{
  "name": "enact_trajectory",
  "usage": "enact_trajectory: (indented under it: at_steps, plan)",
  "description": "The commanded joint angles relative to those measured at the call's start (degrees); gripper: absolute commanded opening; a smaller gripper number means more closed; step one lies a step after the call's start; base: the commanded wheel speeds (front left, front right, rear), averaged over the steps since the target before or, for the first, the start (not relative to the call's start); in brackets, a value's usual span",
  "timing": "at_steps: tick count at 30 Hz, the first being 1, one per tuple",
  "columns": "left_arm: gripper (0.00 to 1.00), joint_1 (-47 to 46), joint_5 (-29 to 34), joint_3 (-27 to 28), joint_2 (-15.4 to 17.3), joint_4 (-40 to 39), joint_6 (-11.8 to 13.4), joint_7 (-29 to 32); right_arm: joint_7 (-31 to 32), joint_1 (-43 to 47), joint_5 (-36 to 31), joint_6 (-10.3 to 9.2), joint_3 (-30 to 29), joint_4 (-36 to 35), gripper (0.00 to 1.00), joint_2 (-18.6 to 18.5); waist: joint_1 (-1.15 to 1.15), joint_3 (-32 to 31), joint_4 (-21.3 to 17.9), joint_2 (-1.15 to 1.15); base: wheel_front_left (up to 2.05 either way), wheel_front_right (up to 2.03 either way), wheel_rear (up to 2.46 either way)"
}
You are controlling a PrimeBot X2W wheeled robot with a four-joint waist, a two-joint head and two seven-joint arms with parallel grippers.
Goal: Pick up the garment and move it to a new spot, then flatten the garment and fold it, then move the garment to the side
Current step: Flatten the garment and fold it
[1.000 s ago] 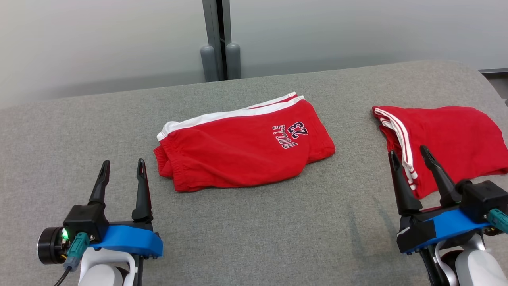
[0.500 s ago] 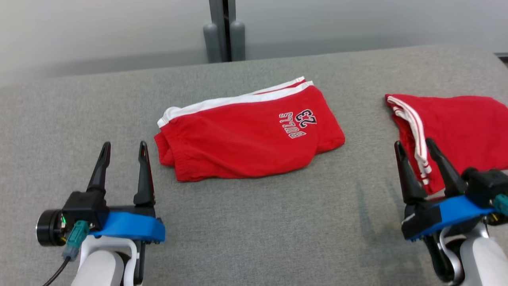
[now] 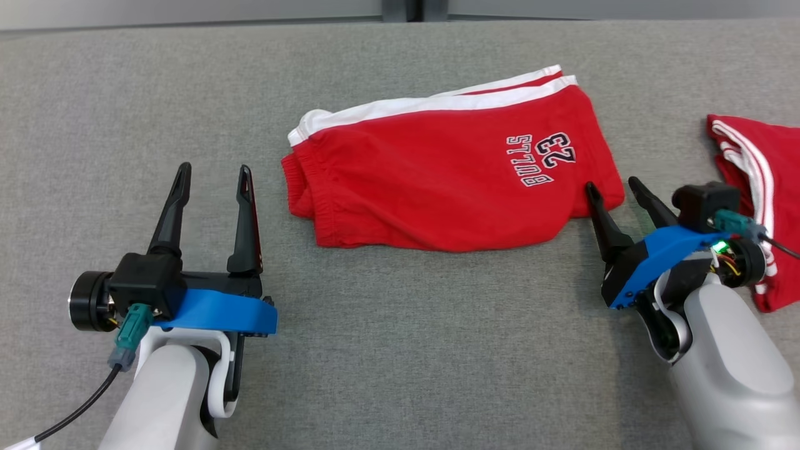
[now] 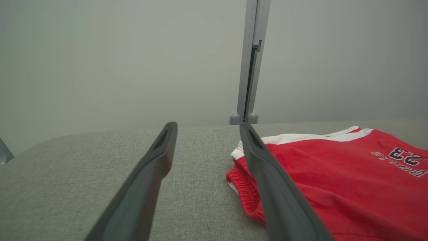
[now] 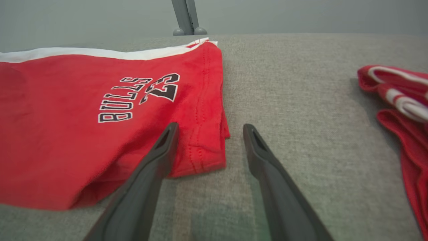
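Grey fabric surface (image 3: 400,350), grey post (image 4: 245,67) behind

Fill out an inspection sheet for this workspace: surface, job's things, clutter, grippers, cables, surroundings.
Surface: grey woven fabric tabletop, flat.
Job's things: red fabric shorts with white trim and a BULLS 23 print, lying folded mid-table, ungripped.
Clutter: second red garment with white stripes, folded at the robot's right, apart from the shorts.
Grippers: left gripper open, left of the shorts, holding nothing; right gripper open, fingertips at the shorts' right hem corner, holding nothing.
Cables: black cable from the left wrist's teal plug; another black cable at the right wrist.
Surroundings: pale grey wall with a grey vertical post behind the table.
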Motion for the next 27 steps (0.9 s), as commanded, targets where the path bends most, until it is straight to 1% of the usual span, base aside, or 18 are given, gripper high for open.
enact_trajectory:
  at_steps: [1,5,6,7,8,9,13,19,22,27]
  plan:
    - [1.00,-1.22,0.27,0.16,-0.02,0.26,-0.04,-0.50,0.26,-1.40,0.03,-0.02,0.14,1.59,1.00,-0.30,-0.02,0.62,0.67,-0.01,0.00,0.00,0.00]
    - [1.00,-1.74,0.28,0.19,-0.26,0.99,-0.08,-0.99,1.62,-4.87,0.32,-0.02,0.61,8.85,1.00,0.37,-0.02,0.75,0.96,-0.01,0.00,0.00,0.00]
    - [1.00,-1.85,0.27,0.26,-0.24,1.17,-0.06,-1.01,1.50,-5.39,0.75,-0.02,1.04,10.05,0.84,0.60,-0.02,0.76,0.95,-0.01,0.00,0.00,0.00]
    - [1.00,-1.85,0.27,0.30,-0.27,1.36,0.02,-1.05,1.57,-5.85,1.20,-0.02,1.51,11.17,0.49,0.78,-0.02,0.74,0.90,-0.01,0.00,0.00,0.00]
    - [1.00,-1.79,0.30,0.29,-0.35,1.52,0.14,-1.11,1.38,-6.37,1.51,-0.01,2.07,11.96,0.13,0.86,-0.02,0.69,0.82,-0.01,0.00,0.00,0.00]
    - [1.00,-1.69,0.28,0.33,-0.41,1.66,0.25,-1.22,0.91,-6.72,1.92,-0.01,2.67,12.60,0.00,0.93,-0.02,0.57,0.68,-0.01,0.00,0.00,0.00]
    - [1.00,-0.88,-0.10,0.34,-0.51,2.20,0.40,-1.47,-2.21,-6.88,3.39,-0.01,4.14,13.73,0.00,0.53,-0.02,-0.20,0.14,-0.01,0.00,0.00,0.00]
    - [1.00,0.80,-0.49,0.37,-0.23,3.14,0.64,-1.48,-6.93,-2.36,5.65,-0.01,6.10,12.17,0.00,0.69,-0.02,-2.64,-1.12,-0.01,0.00,0.00,0.00]
    - [1.00,1.97,-0.86,0.38,0.12,3.38,0.86,-1.07,-8.24,1.98,6.92,-0.02,6.38,10.33,0.00,0.29,-0.02,-4.29,-2.08,-0.01,0.00,0.00,0.00]
    - [1.00,3.19,-1.00,0.10,0.29,2.92,1.24,-0.61,-7.79,5.23,7.64,-0.02,5.32,9.14,0.00,-0.59,-0.02,-5.56,-2.74,-0.01,0.00,0.00,0.00]
